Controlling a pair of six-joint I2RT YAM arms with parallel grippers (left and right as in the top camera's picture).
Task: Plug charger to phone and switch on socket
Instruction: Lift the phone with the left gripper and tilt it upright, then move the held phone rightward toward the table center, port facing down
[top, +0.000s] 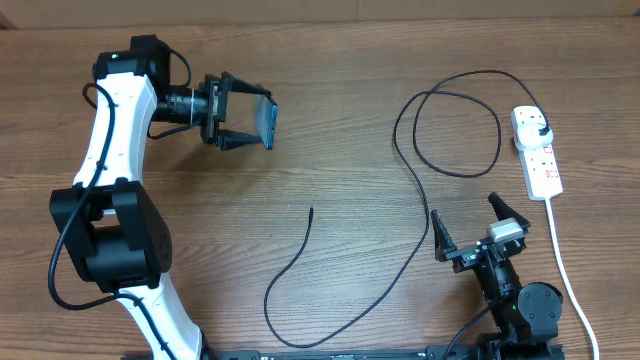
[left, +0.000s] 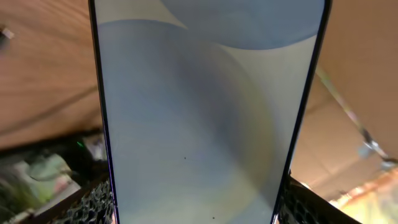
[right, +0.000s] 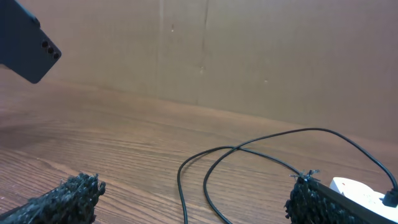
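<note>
**Left gripper clamped on the phone, right gripper free**

Your left gripper (top: 256, 122) is closed on the phone (top: 267, 121), with one finger against each long edge. It holds the phone clear of the wooden table (top: 340, 60). The lit screen faces the left wrist camera and fills that view. Your right gripper (top: 470, 224) has its jaws wide apart with nothing between them.

The charger (top: 396, 128) lies slack on the table. Its connector tip (top: 311, 210) rests nearer the robot's base than the left gripper, well apart from that gripper and from the phone.

One run of the cable passes just beside the left finger of the right gripper. It lies between that gripper and the connector tip. Beyond the right gripper the cable forms a wide loop. Its white plug (top: 540, 128) sits in the socket (top: 541, 168), which lies ahead of the right gripper and to its right. The socket's white cord (top: 566, 270) runs back along the right side of that gripper.
</note>
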